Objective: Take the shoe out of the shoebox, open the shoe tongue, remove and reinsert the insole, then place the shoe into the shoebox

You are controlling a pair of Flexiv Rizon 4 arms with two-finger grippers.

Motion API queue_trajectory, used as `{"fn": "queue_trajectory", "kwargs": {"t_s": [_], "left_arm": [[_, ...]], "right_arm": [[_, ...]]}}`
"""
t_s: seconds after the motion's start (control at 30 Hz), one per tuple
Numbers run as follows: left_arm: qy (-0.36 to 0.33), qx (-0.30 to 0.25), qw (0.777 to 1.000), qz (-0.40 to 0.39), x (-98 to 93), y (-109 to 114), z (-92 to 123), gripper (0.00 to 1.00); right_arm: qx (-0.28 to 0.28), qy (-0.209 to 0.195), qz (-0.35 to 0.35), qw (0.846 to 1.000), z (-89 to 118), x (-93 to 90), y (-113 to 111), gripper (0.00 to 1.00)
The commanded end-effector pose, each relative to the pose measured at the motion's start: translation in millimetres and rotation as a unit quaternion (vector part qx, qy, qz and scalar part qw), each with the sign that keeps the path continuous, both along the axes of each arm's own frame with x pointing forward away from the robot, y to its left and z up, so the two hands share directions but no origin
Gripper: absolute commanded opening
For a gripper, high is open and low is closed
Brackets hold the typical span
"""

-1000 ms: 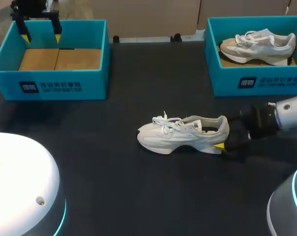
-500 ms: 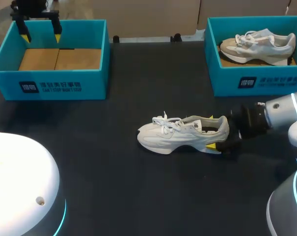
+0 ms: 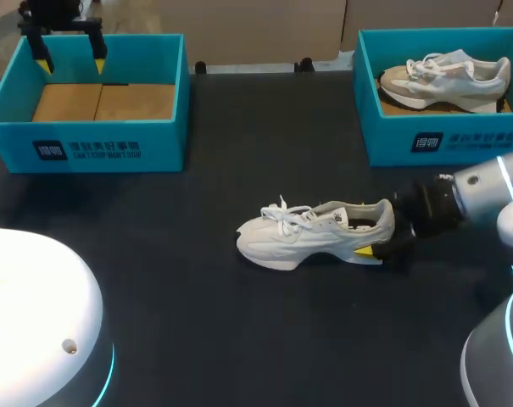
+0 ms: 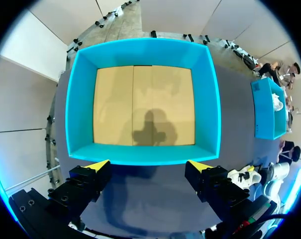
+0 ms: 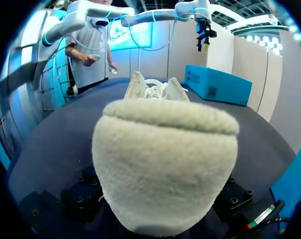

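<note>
A white shoe [image 3: 315, 233] lies on its sole in the middle of the dark table, toe pointing left, laces tied. My right gripper [image 3: 373, 234] is at the shoe's heel, coming in low from the right. In the right wrist view the fleecy heel [image 5: 165, 159] fills the space just ahead of the gripper. My left gripper [image 3: 70, 64] hangs open and empty over the far side of the teal shoebox [image 3: 86, 148] at the back left. The left wrist view looks straight down into that shoebox [image 4: 78, 99], which holds only its cardboard floor, with the left gripper [image 4: 148, 164] over its rim.
A second teal shoebox [image 3: 443, 140] at the back right holds another pale shoe [image 3: 447, 72]. Dark tabletop lies bare between the two boxes and in front of the shoe.
My right gripper has slid left around the shoe's heel, and the shoe has shifted slightly left. The left arm has not moved.
</note>
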State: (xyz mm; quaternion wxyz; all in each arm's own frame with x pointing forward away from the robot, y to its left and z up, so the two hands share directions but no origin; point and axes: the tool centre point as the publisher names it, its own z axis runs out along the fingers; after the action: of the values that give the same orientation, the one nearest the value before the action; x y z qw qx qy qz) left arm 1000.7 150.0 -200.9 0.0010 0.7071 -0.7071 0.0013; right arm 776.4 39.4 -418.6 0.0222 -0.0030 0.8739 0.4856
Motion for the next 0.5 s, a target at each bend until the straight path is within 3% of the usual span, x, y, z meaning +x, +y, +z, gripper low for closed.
{"fn": "queue_trajectory", "kwargs": {"t_s": [0.03,0.5], "left_arm": [[0.0,0.001,1.0,0.0,-0.3,-0.1,0.3,1.0],[0.0,0.001,1.0,0.0,-0.3,-0.1,0.3,1.0]], "right_arm": [[-0.004,0.004,0.005,1.0,-1.7,-5.2,1.7,0.0],[-0.001,0.007,0.006,1.0,-3.9,-18.5,18.6,0.0]]}}
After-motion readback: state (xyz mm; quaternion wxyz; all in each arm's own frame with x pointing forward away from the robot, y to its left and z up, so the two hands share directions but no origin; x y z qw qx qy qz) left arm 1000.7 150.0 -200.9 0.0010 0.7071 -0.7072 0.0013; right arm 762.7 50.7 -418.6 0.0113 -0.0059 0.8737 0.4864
